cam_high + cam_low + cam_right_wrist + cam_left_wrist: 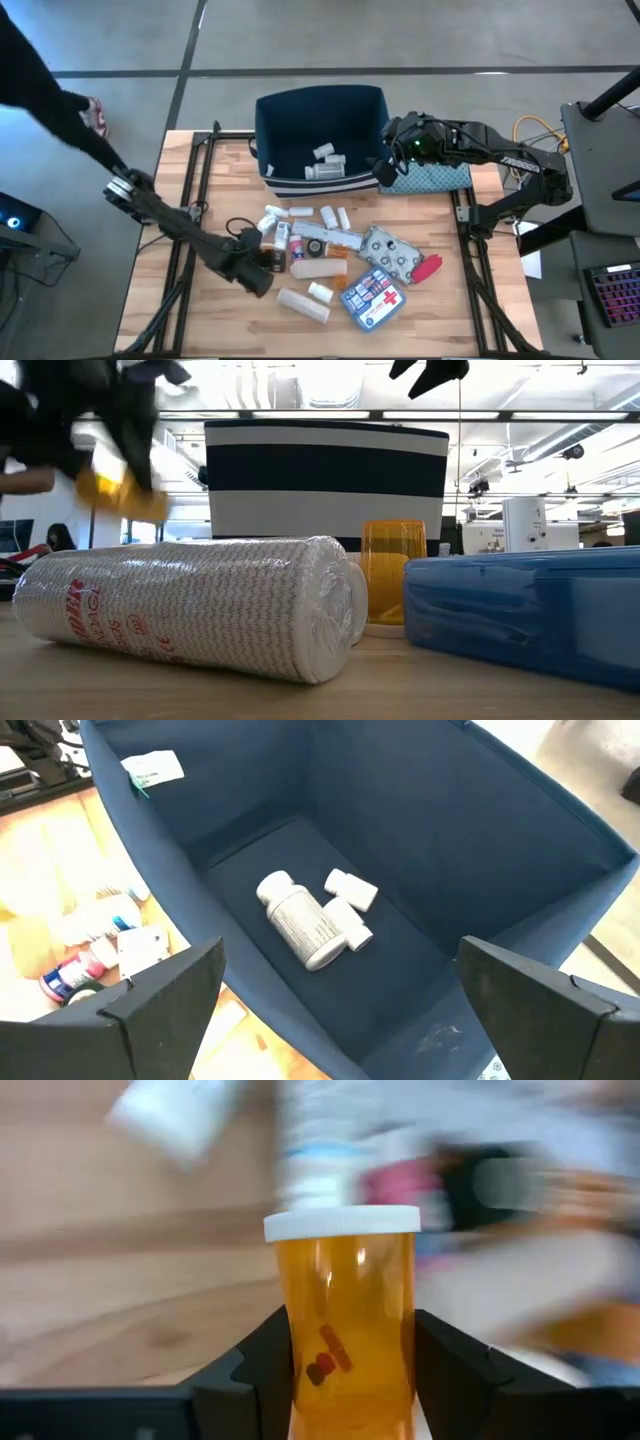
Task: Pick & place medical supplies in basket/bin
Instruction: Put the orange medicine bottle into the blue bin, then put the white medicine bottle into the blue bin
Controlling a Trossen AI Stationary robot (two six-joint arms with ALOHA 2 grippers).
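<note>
An orange vial [345, 1310] with a white cap [342, 1223] sits between the fingers of my left gripper [350, 1380], which is shut on it at the table's near left [258, 262]. In the low view the vial [120, 490] shows blurred and high above the tabletop. The navy bin [300, 125] stands at the far middle, with white pill bottles [305, 920] lying on its floor. My right gripper [340, 1010] hangs open over the bin's right side [388, 168]. More supplies lie scattered on the wood in front of the bin. My left gripper pinches the orange vial's body [292, 1350] between its two fingers [258, 1370], one on each side, below the white cap. The fingers slant down from the table's left. The vial is lifted clear of the table, cap end pointing away from the gripper.
A wrapped bandage roll [200, 605], a second orange vial [392, 575] and the blue first-aid pouch [375, 293] lie near the front. A blister pack [390, 250] and a red tool [428, 267] lie on the right. Patterned cloth [440, 178] lies beside the bin. A person's arm [60, 95] reaches in at the far left.
</note>
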